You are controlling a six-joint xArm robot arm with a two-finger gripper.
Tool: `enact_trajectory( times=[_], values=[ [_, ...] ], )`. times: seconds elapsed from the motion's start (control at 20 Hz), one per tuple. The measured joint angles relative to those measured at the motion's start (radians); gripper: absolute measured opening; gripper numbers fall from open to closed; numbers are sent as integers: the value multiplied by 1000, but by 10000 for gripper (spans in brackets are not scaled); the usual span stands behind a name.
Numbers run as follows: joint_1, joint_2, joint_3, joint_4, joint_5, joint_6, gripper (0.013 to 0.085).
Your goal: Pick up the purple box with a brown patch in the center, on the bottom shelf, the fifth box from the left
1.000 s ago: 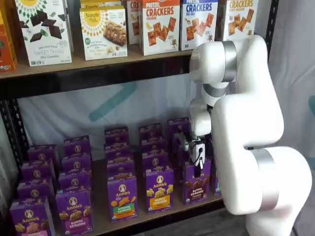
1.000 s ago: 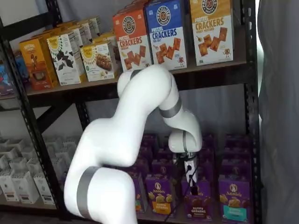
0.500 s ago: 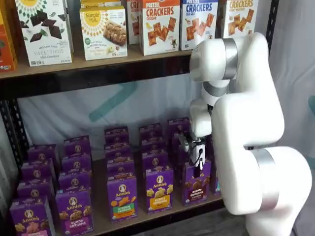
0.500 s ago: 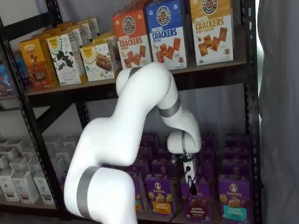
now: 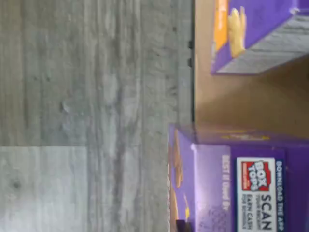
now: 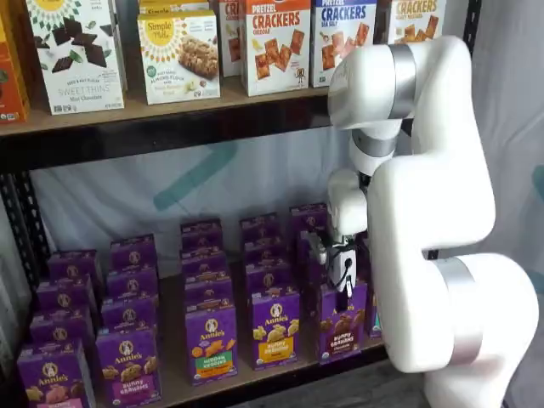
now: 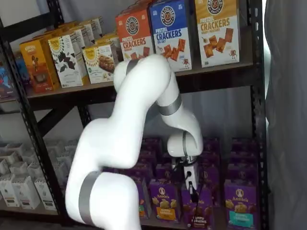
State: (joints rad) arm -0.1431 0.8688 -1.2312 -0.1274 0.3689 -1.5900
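The purple box, with dark brown cookies and a brown band, stands at the front of the bottom shelf, leaning out of its row. It also shows in a shelf view, low and ahead of its neighbours. My gripper comes down onto its top, and its black fingers are closed on the box. In the wrist view a purple carton top with a Box Tops label lies close under the camera, above the brown board.
A purple carton with an orange-yellow band stands left of the box, and one with a teal band stands right of it. More purple cartons fill the rows behind. Cracker boxes stand on the higher board. The wrist view shows grey floor.
The gripper and the purple box have moved together a little forward and down, out of the row. The arm's upper joint has shifted up.
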Motion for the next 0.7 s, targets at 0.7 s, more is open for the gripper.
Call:
enact_trajectory(
  times=[0.7],
  values=[
    [26,-239,302,7,-50,20,290]
  ],
)
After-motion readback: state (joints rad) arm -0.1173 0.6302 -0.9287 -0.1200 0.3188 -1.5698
